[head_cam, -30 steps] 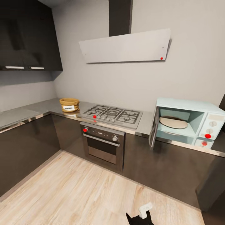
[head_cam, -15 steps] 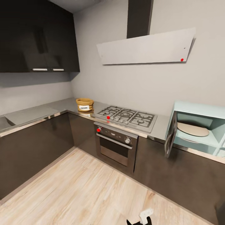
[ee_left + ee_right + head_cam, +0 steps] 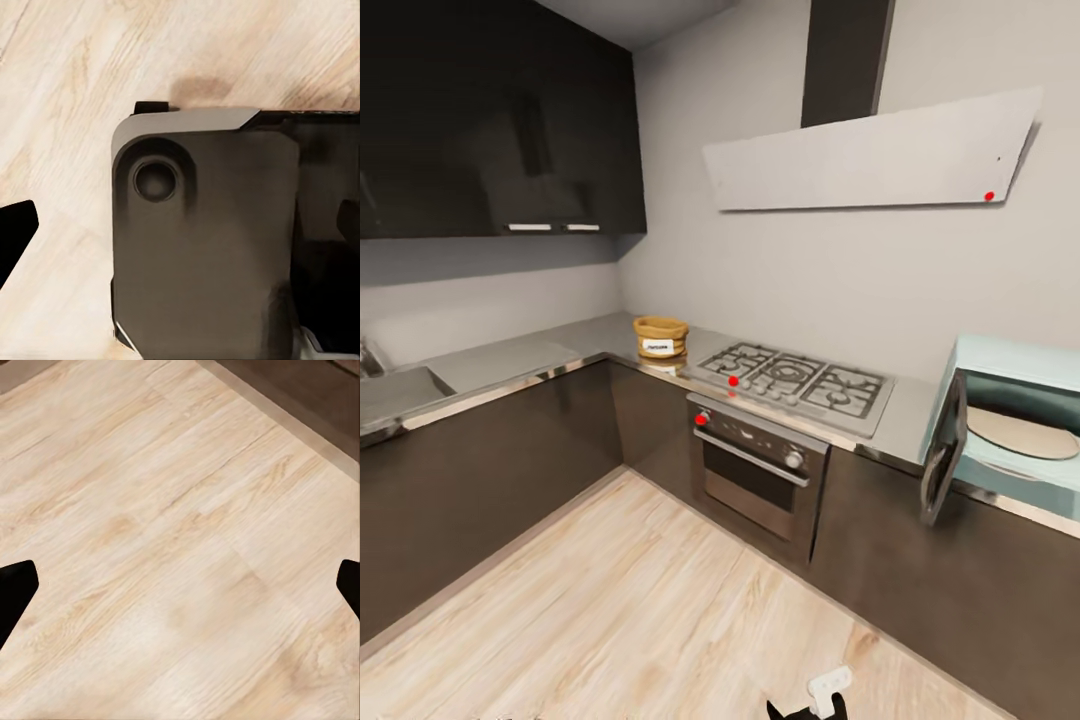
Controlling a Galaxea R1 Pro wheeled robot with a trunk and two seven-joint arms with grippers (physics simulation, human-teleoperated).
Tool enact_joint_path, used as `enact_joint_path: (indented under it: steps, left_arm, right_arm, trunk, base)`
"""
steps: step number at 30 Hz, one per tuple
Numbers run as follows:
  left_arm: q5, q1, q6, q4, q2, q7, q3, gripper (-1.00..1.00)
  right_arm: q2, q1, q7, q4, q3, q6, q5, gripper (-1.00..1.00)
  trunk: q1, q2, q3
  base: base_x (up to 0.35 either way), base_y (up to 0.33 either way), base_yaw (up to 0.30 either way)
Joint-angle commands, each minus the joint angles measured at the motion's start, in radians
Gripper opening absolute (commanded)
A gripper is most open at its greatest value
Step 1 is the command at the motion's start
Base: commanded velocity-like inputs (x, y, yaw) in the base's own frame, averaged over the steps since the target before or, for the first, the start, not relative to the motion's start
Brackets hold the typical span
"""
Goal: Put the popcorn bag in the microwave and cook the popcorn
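Popcorn bag (image 3: pixel 661 337) sits on the grey countertop (image 3: pixel 510 358) in the corner just beside the gas hob (image 3: pixel 796 379), well apart from the microwave (image 3: pixel 1015 420), whose door hangs open. Small and cloth-like, it looks light and soft, likely to crumple, so its rolled rim seems the surest hold. Right gripper (image 3: pixel 180 585), over the wood floor (image 3: pixel 165 510), has fingertips spread wide and empty; the left gripper's spread cannot be told.

Tan popcorn bag (image 3: pixel 661 336), mint microwave (image 3: pixel 1015 428)
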Motion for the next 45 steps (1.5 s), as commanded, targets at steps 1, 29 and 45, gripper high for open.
enact_joint_path:
  steps: [1, 29, 45]
  left_arm:
    - [0.001, -0.001, -0.004, 0.001, 0.0, 0.0, 0.001, 1.0]
    - [-0.001, -0.001, -0.004, 0.001, -0.002, -0.003, 0.0, 1.0]
    - [-0.001, -0.001, -0.006, 0.0, -0.002, -0.003, 0.0, 1.0]
  right_arm:
    - [0.0, 0.0, 0.001, 0.001, -0.002, -0.004, 0.01, 1.0]
    - [-0.001, 0.0, 0.001, 0.003, -0.001, -0.004, 0.01, 1.0]
    - [-0.006, 0.0, 0.007, 0.002, -0.002, -0.005, 0.009, 1.0]
  trunk:
    - [-0.004, 0.006, 0.002]
    - [-0.111, 0.202, 0.09]
    - [-0.142, 0.258, 0.115]
  base:
    - [0.252, 0.0, 0.281]
    - [0.067, 0.001, 0.284]
    - [0.217, 0.098, 0.136]
